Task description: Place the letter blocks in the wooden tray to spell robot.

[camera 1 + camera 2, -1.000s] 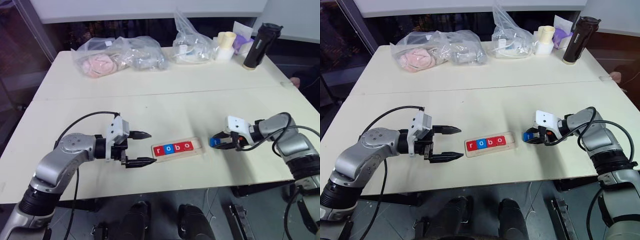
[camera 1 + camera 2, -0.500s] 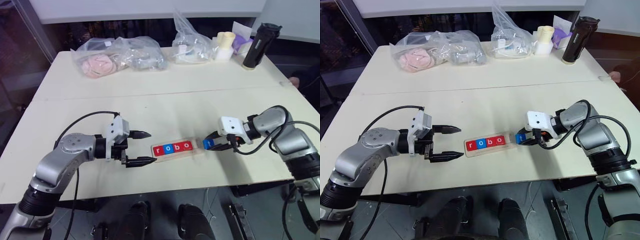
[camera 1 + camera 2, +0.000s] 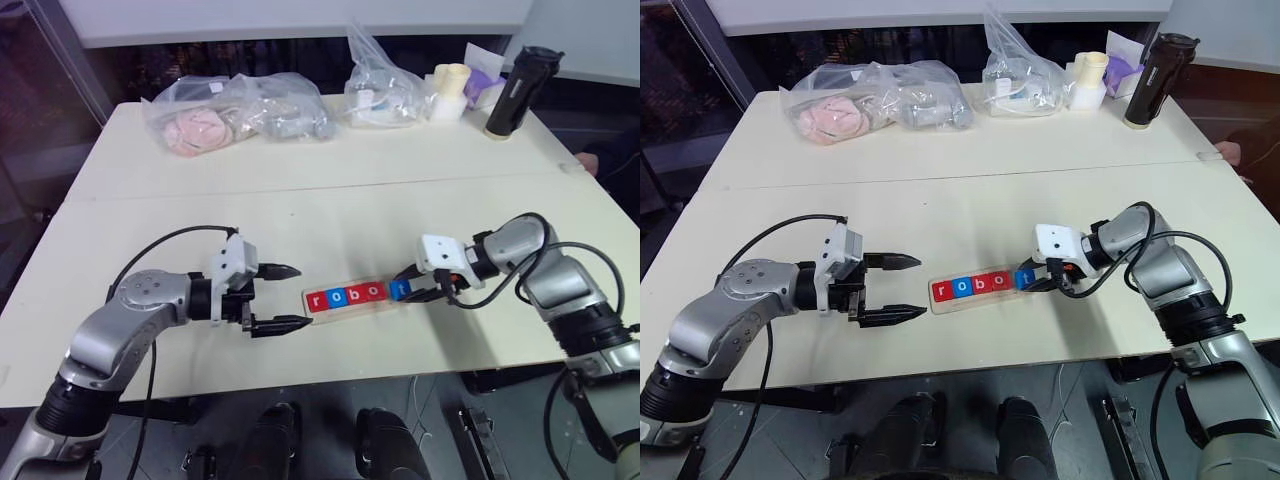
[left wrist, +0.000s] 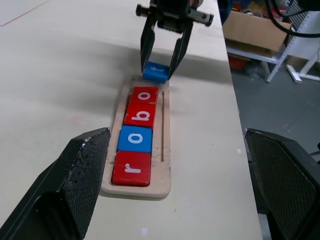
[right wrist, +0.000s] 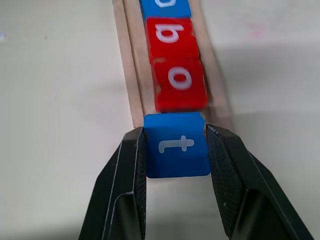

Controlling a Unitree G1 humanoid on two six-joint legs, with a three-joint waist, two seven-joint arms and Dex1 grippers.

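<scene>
Tray [image 3: 357, 303] = landmark, near front edge of table [image 3: 330, 215]. In tray, left to right: r [image 3: 318, 300], o [image 3: 337, 297], b [image 3: 355, 295], o [image 3: 373, 292]. T block [image 3: 400, 290] at tray's right end, betw right gripper [image 3: 409, 287] fingers. Left gripper [image 3: 285, 297] just left of tray. Bags [image 3: 240, 110] and bottle [image 3: 512, 92] well behind tray.

Five letter blocks [image 4: 136, 140]: three red, two blue; one wooden tray [image 4: 166, 150].

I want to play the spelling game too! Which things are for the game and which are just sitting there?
For the game:
- red r, blue o, red b, red o blocks
- blue t block
- wooden tray

Just sitting there:
- plastic bags
- black bottle
- cream cup
</scene>
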